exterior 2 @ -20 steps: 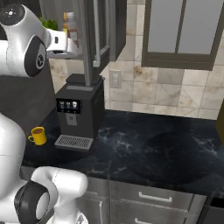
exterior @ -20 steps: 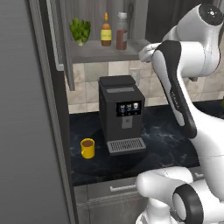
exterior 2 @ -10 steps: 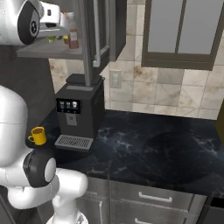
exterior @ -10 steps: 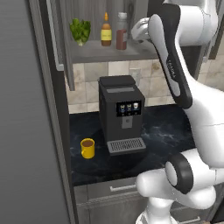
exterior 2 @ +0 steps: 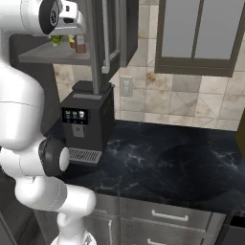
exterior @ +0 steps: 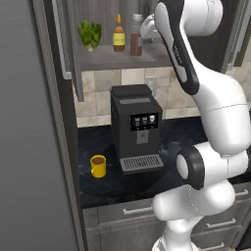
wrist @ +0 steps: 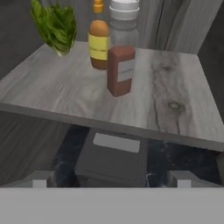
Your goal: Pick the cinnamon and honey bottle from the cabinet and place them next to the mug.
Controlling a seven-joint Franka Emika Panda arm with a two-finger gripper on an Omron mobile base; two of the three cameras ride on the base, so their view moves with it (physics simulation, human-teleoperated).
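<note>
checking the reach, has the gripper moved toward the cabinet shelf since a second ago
Yes. In the left base view the hand moved left near shelf level, closer to the right of the cinnamon on the cabinet shelf.

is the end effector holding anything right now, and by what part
Nothing is held. The end effector is open, short of the shelf edge, with the cinnamon and honey bottle standing untouched on the cabinet shelf ahead of it.

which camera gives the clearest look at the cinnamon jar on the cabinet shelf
The hand view: the cinnamon jar stands close and unblocked near the shelf front, just ahead of the honey bottle. The left base view shows it small, beside the arm; the right base view shows it tiny, partly behind the arm.
</note>
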